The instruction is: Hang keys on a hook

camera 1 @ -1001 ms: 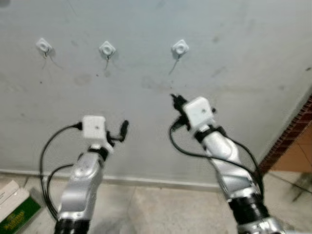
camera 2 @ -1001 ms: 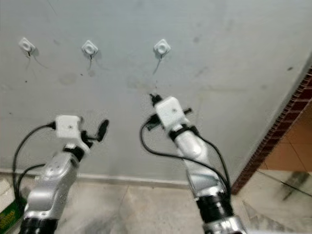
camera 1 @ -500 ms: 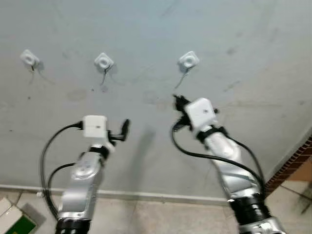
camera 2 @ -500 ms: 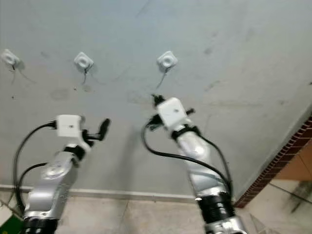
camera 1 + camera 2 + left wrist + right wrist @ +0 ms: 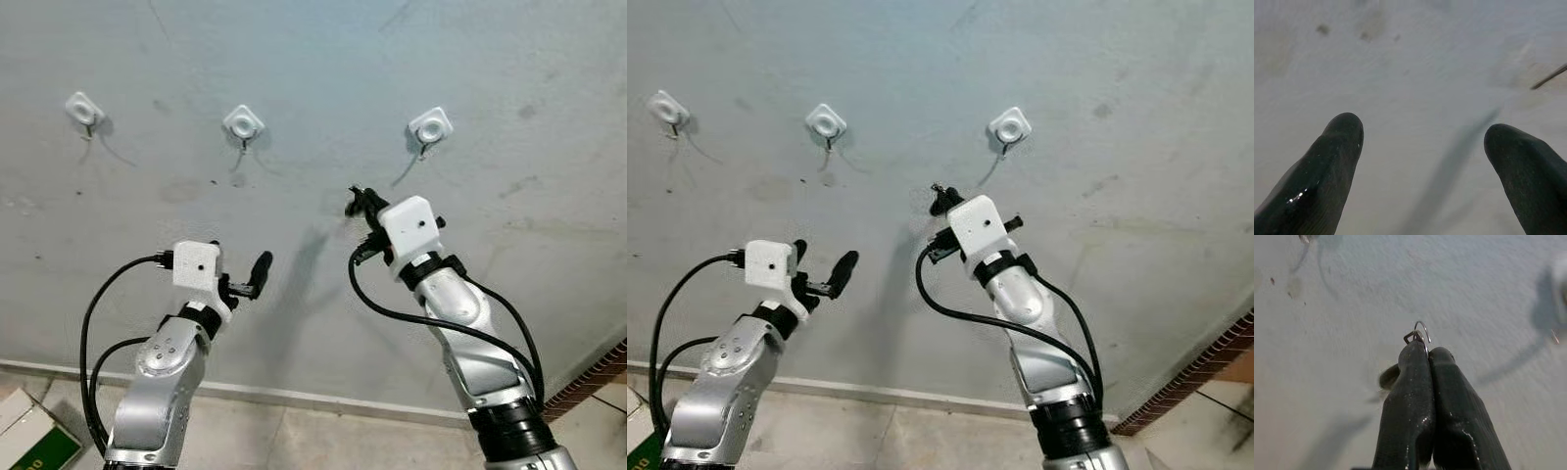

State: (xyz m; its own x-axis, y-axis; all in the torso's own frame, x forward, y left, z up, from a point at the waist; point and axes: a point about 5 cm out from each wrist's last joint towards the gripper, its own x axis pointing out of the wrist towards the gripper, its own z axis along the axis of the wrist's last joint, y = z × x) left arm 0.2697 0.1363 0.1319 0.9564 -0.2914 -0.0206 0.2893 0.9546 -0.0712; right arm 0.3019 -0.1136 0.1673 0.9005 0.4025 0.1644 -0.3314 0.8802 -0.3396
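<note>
Right tool closer to the rightmost hook as the robot's view shifts

The head camera has moved, so the middle and rightmost hooks now sit further right in the eye views and the brick edge at the wall's right end has slipped almost out of sight. Against the wall itself, the right tool (image 5: 355, 201), pinched on the keys (image 5: 1418, 334), has come nearer the rightmost hook (image 5: 430, 125), just below and to its left. The left tool (image 5: 257, 274) now sits slightly lower in the view.
</note>
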